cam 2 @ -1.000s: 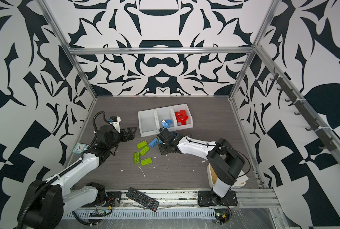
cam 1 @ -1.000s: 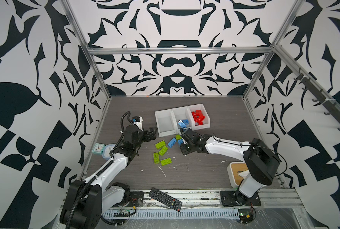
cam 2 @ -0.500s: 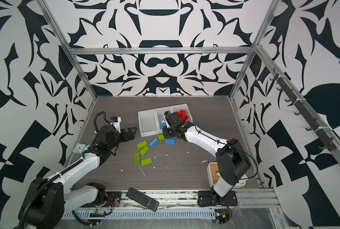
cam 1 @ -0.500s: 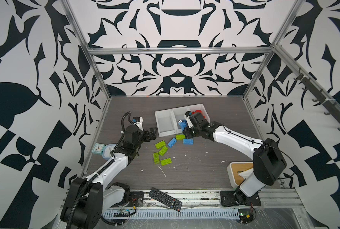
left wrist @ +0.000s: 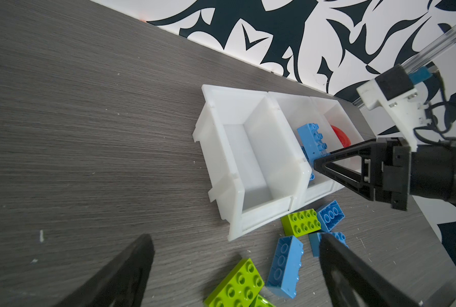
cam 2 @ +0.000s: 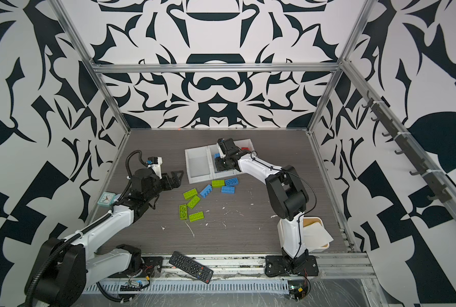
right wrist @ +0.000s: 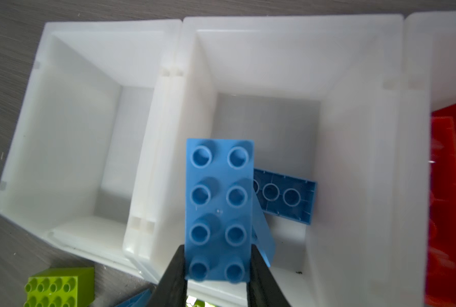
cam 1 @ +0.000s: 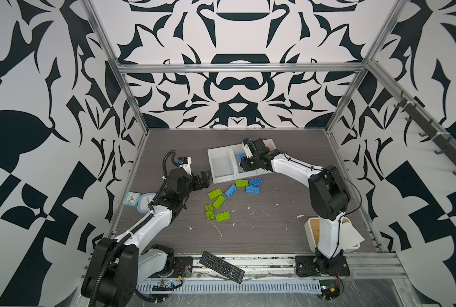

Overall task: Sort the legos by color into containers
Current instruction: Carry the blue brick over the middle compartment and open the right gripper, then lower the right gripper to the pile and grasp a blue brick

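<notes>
**Operator:** What was the left side doing?

**Spotter:** Your left hand (cam 1: 206,178) hung wide open and empty, left of the middle of the counter (cam 1: 288,212). Just to its right lay the loose legos (cam 1: 219,201): five lime green bricks and three blue ones, flat on the counter between its middle and the front of the containers (left wrist: 211,138).

**Operator:** And the containers?

**Spotter:** They sat toward the counter's far edge. The left bin (right wrist: 62,74) was empty. At the middle bin (right wrist: 274,53) your right hand (right wrist: 217,268) was closed on a blue brick (right wrist: 219,202). It pinched the two long sides at one end, with the rest of the brick reaching into the bin. I couldn't tell whether it touched the floor. A second blue brick (right wrist: 282,196) lay there underside up. The right bin (right wrist: 418,66) held red pieces (right wrist: 447,186).

**Operator:** How would these bricks handle?

**Spotter:** I judged them light, rigid and hollow, with smooth, rather slippery walls. They didn't look fragile, so you could have let one drop a short way. You were best taking each across its long flat sides, nearer the middle than the end, because an end grip lets the brick pivot. The studded top gave you no flat surface to grip.
</notes>
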Available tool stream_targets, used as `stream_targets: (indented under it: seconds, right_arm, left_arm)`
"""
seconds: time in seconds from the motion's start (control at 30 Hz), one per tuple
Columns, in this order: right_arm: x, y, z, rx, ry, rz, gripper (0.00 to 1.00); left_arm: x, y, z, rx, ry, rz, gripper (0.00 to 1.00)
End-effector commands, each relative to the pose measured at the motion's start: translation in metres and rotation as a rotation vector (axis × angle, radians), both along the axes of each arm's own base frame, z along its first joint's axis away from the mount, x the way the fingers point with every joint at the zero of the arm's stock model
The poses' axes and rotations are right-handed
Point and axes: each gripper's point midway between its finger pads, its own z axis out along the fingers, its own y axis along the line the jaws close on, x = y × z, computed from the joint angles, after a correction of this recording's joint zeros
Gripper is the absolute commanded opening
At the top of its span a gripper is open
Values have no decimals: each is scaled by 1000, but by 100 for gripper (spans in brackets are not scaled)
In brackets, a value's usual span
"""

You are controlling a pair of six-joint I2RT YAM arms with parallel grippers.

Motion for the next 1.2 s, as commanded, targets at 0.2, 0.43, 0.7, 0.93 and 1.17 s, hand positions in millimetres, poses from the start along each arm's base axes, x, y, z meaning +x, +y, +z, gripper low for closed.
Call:
stream_targets:
  seconds: [0.2, 0.43, 0.7, 0.93, 1.17]
  right_arm:
    - [12, 4, 38, 38, -79, 11, 58]
    - [-36, 8, 53, 78, -51, 26, 65]
    - [-112, 30, 33, 64, 19, 48, 67]
    - [-126, 46, 19, 61, 67, 63, 68]
    - [-125, 53, -3, 14, 113, 68, 68]
  left_arm:
    - [-1, 0, -1, -12, -7, 2, 100]
    - [-2, 2, 2, -11, -18, 8, 100]
    - [-3, 5, 4, -5, -28, 20, 100]
    - [-3, 4, 4, -7, -28, 18, 100]
    - [-3, 6, 5, -3, -33, 23, 100]
